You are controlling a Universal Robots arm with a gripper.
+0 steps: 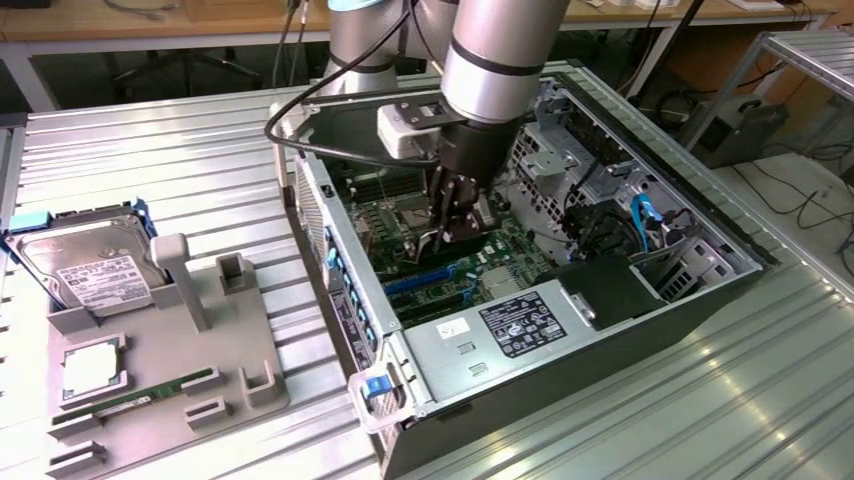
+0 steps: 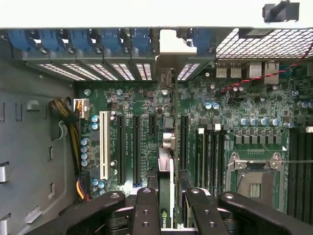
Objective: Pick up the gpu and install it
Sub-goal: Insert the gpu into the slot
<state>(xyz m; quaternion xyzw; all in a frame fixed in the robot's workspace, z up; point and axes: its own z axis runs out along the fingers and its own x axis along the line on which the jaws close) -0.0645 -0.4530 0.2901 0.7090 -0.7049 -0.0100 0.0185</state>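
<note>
Inside the open grey metal computer case [image 1: 694, 300], which lies on its side on the ribbed metal counter [image 1: 160, 150], the arm's black pincer [image 1: 458, 222] reaches down over the green motherboard [image 2: 142, 103]. The pincer's fingers [image 2: 146, 210] are partly closed on the thin flat black gpu card [image 2: 166, 171], gripping it edge-on from both sides, so the card stands upright on its long edge between them. In the wrist view the card runs away from the pincer toward the case's rear wall, its pale silvery metal bracket [image 2: 171, 46] standing among the blue slot clips [image 2: 78, 39] by the perforated slot covers, and the card's lower edge lies in line with a black expansion slot [image 2: 137, 147] area beside a long white slot [image 2: 103, 144]; whether it is fully seated cannot be told. At the exterior view's left, a grey holder tray [image 1: 200, 330] on the counter carries a silver hard drive with a white label [image 1: 87, 270], a square processor chip [image 1: 91, 368] and a narrow green memory stick [image 1: 147, 393].
</note>
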